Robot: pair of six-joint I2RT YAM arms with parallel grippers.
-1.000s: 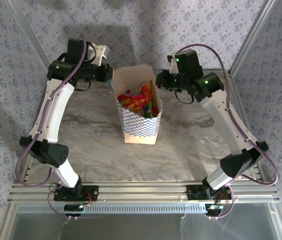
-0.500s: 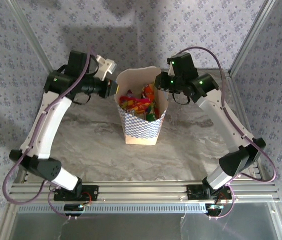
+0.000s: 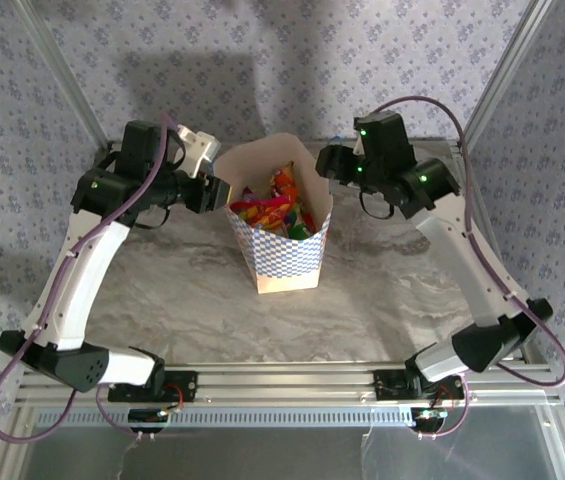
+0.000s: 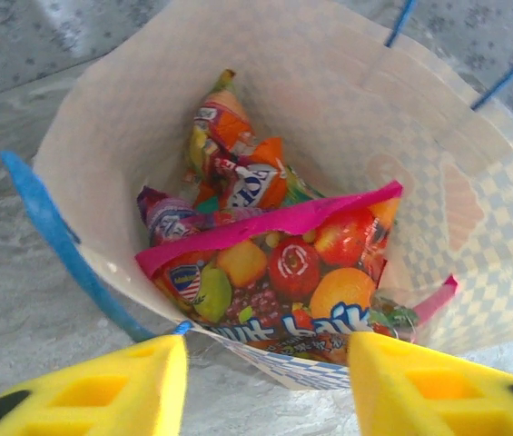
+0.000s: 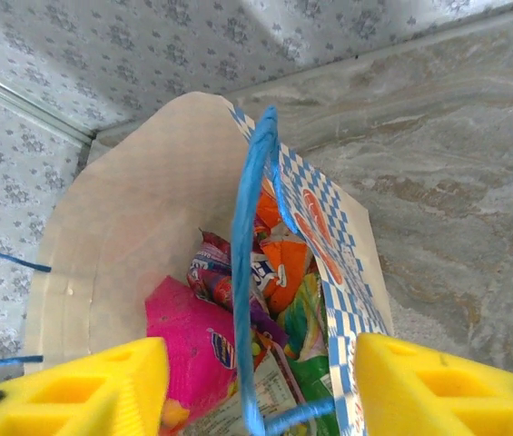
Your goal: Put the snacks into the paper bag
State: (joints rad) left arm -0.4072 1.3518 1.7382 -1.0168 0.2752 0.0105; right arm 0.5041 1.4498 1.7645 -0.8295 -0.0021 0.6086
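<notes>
The paper bag (image 3: 284, 256) stands upright at mid-table, mouth open, packed with snacks (image 3: 274, 205). My left gripper (image 3: 219, 190) hovers at its left rim, open. From the left wrist, my left gripper (image 4: 265, 381) frames the near rim; the large pink packet (image 4: 283, 272) leans inside over orange (image 4: 229, 118) and purple (image 4: 161, 213) packets. My right gripper (image 3: 325, 166) is at the bag's right rim, open. Through the right wrist, my right gripper (image 5: 251, 391) straddles the blue cord handle (image 5: 249, 263) and the checkered wall (image 5: 342, 272); pink (image 5: 188, 341), orange (image 5: 283, 263) and green (image 5: 356, 391) packets lie below.
The bag rests on a grey marbled tabletop (image 3: 182, 270). Patterned fabric walls (image 3: 22, 120) and slanted aluminium posts (image 3: 502, 70) close in the back and sides. A second blue handle (image 4: 56, 236) hangs outside the bag's left wall. A metal rail (image 3: 282, 380) runs along the near edge.
My left gripper has moved from above the bag's back-left corner to its left rim. The right gripper drew slightly right. The bag's mouth changed shape and shifted a little.
</notes>
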